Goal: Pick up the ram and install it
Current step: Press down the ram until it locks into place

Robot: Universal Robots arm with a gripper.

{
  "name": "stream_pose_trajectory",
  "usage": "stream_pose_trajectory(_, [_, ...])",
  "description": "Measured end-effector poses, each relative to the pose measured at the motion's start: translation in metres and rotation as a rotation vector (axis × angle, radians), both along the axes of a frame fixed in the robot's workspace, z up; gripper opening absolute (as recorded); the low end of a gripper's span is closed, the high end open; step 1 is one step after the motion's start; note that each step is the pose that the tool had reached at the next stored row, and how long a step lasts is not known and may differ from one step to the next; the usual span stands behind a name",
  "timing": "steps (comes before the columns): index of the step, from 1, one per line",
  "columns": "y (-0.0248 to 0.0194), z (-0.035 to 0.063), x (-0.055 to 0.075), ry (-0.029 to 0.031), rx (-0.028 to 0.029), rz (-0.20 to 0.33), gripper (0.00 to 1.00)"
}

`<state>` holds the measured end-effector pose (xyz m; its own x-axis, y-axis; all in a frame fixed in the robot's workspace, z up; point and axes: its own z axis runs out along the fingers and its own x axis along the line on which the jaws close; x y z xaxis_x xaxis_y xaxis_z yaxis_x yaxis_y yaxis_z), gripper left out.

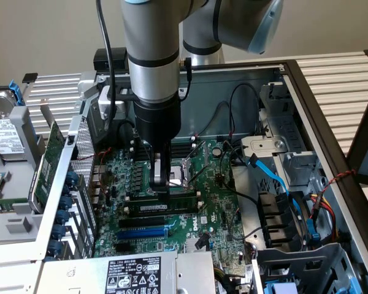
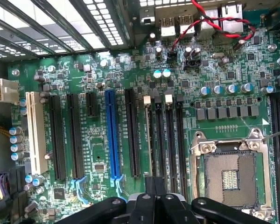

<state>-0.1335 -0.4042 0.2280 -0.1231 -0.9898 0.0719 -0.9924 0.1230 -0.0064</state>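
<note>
The ram (image 1: 179,202) is a long green stick with black chips and a white sticker. It stands on edge in a black memory slot on the motherboard (image 1: 214,208), just in front of the CPU socket (image 1: 185,171). My gripper (image 1: 161,188) hangs straight down over it, shut, with the fingertips against the ram's top edge near its middle. In the wrist view the shut fingers (image 2: 150,185) sit over the row of memory slots, and the ram's thin pale edge (image 2: 148,140) runs away from them beside the empty slots (image 2: 170,140).
The open computer case (image 1: 306,92) surrounds the board. Blue and black cables (image 1: 276,184) and drive bays lie at the exterior view's right. A perforated bracket and green expansion card (image 1: 46,159) stand at its left, the power supply (image 1: 132,275) in front. Black, blue and white expansion slots (image 2: 112,135) adjoin the memory slots.
</note>
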Motion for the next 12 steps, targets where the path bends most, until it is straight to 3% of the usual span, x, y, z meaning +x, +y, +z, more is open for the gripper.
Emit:
stream_pose_trajectory(4, [-0.0002,-0.0010,0.0000,-0.0002,0.0045,0.000,0.11])
stream_pose_trajectory(12, [-0.0010,-0.0012,0.0000,-0.0001,0.0057,0.000,0.11])
